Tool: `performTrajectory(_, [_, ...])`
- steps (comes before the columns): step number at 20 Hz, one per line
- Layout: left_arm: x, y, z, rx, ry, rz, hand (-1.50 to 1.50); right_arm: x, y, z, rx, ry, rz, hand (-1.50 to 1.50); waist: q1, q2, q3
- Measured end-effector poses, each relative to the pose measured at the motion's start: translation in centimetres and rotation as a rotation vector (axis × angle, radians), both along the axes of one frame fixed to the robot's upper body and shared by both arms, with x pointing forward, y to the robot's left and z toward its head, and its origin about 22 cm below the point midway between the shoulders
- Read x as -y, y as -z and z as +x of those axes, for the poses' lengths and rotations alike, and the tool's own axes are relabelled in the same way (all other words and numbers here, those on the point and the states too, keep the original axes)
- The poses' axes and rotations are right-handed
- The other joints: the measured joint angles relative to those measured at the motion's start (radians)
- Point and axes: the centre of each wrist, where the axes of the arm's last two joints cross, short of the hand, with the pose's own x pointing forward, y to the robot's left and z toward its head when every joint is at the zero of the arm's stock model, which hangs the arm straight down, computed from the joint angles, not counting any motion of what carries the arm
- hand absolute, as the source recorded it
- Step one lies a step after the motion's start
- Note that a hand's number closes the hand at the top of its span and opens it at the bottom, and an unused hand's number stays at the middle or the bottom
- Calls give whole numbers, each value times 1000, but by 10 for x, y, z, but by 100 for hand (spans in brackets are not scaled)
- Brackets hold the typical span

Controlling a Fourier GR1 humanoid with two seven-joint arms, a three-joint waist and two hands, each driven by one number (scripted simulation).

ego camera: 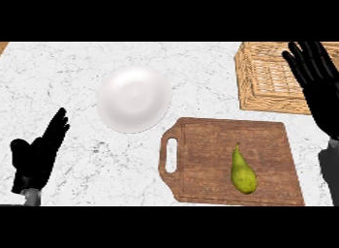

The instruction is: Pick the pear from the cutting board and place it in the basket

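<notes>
Pear (243, 173) on cutting board (215, 140)

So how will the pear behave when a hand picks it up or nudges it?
The pear lies on its side on the board, so a nudge would probably roll it in a curve. Its tapered neck may slip between fingers; the wider base looks easier to hold. Likely stiff.

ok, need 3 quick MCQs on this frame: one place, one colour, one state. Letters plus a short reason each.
1. Where does the pear lie?
A. on the cutting board
B. in the basket
C. on the plate

2. What colour is the plate?
A. blue
B. white
C. black

3. How is the right hand?
A. curled round the pear
B. pressing on the plate
C. open, holding nothing

Key: 1 A, the pear rests on the board's right half. 2 B, it reads white against the marble. 3 C, its fingers are straight over the basket's right side.
</notes>
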Motion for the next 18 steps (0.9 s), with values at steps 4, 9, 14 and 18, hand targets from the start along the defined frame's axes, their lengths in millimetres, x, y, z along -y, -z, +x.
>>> performTrajectory(4, [-4, -12, 17, 26, 14, 6, 0, 8, 23, 26, -67, -99, 82, 150, 17, -18, 8])
performTrajectory(9, [-3, -28, 33, 65, 47, -17, 0, -12, 26, 39, -30, -431, -28, -150, 45, -17, 12])
performTrajectory(14, [-15, -31, 45, 52, 34, -44, 0, -75, 55, 16, 68, -606, -163, -150, 18, -33, 10])
performTrajectory(18, [-19, -25, 50, 43, 28, -50, 0, -111, 52, -1, 67, -593, -227, -150, 3, -41, 10])
